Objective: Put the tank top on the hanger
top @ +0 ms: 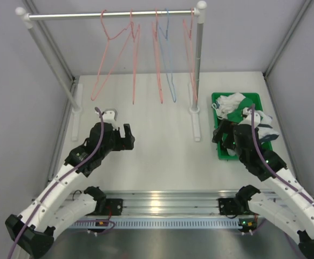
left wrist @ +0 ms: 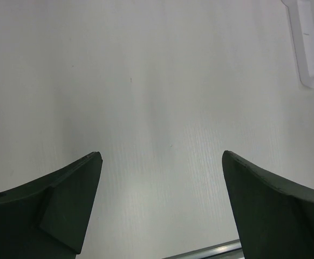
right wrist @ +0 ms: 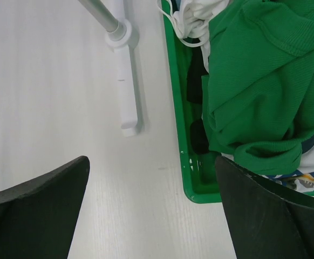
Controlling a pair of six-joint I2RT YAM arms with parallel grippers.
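The bright green tank top (right wrist: 254,81) lies crumpled in a green bin (right wrist: 203,197), on top of other clothes. In the top view my right arm partly hides it. Several salmon-pink wire hangers (top: 106,36) hang on the rail at the back. My right gripper (right wrist: 151,159) is open and empty. It hovers over the table at the bin's near left corner, with its right finger over the bin's edge. It also shows in the top view (top: 220,134). My left gripper (left wrist: 161,156) is open and empty above bare table, left of centre in the top view (top: 128,136).
A light-blue hanger (top: 169,65) hangs among the pink ones. White garments with dark trim (top: 230,102) lie at the bin's far end. The rack's right post and foot (right wrist: 125,81) stand just left of the bin (top: 254,98). The rack's left foot (top: 77,97) is near my left arm.
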